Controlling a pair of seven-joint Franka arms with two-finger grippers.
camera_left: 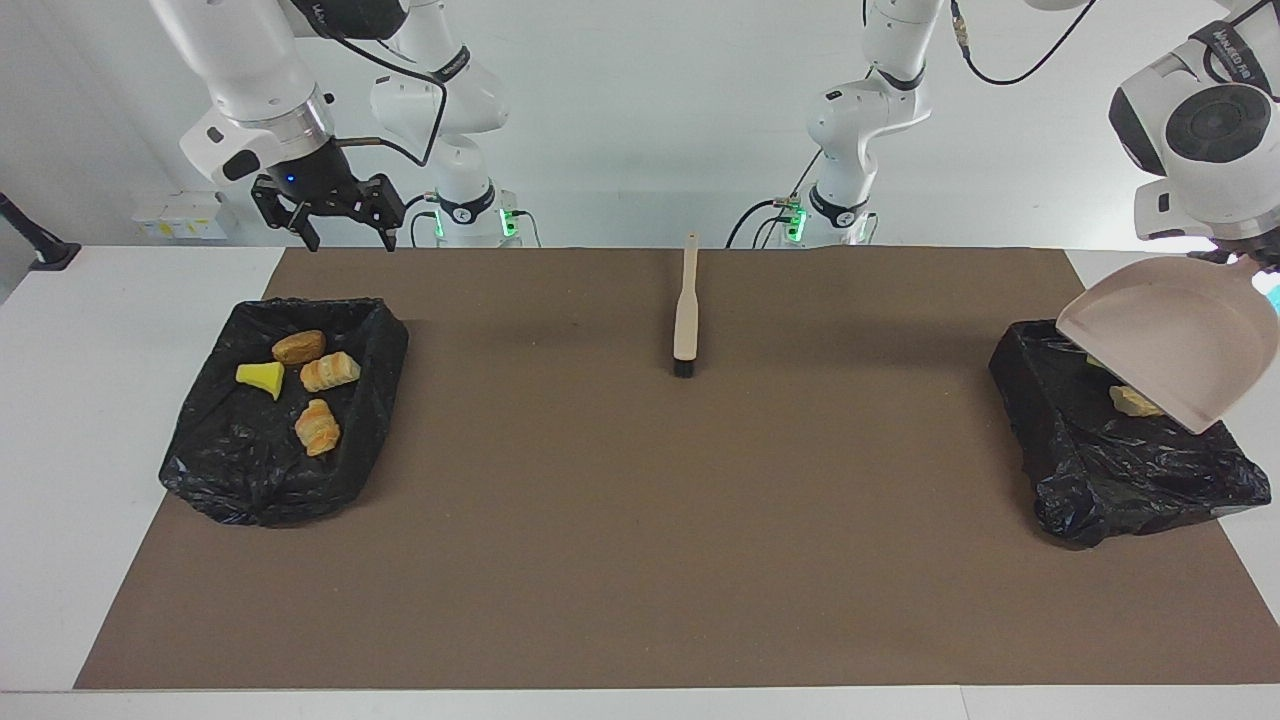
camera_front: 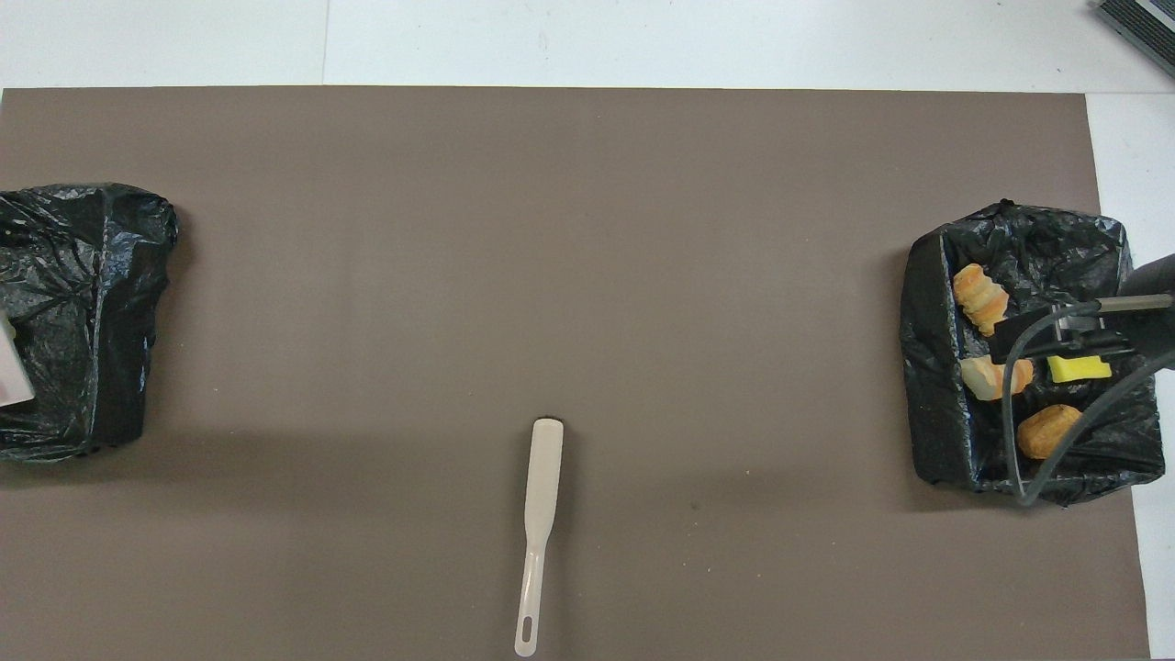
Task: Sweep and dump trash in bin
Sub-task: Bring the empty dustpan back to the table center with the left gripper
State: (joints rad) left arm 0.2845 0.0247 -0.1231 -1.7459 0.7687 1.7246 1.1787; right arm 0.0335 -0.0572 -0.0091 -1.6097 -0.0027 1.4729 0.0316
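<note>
Dumping step in hand: the left gripper (camera_left: 1262, 262), at the 3 o'clock edge of the facing view, is clamped on the handle of the beige dustpan (camera_left: 1170, 345), which hangs tilted mouth-down over the bin at the left arm's end (camera_left: 1110, 460). One pale scrap (camera_left: 1135, 402) shows in that bin just under the pan's lip; the pan hides whatever else lies there. The second bin (camera_left: 270, 460), at 9 o'clock, holds four pieces of trash (camera_left: 318, 372): three orange-tan chunks and a yellow wedge. The right gripper (camera_left: 345, 222) waits above the mat's edge near that bin, fingers apart. The brush (camera_left: 686, 315) lies on the mat at 12 o'clock, untouched. No trash shows on the mat. Judged next move: right the pan clear of the bin liner and set it down.
</note>
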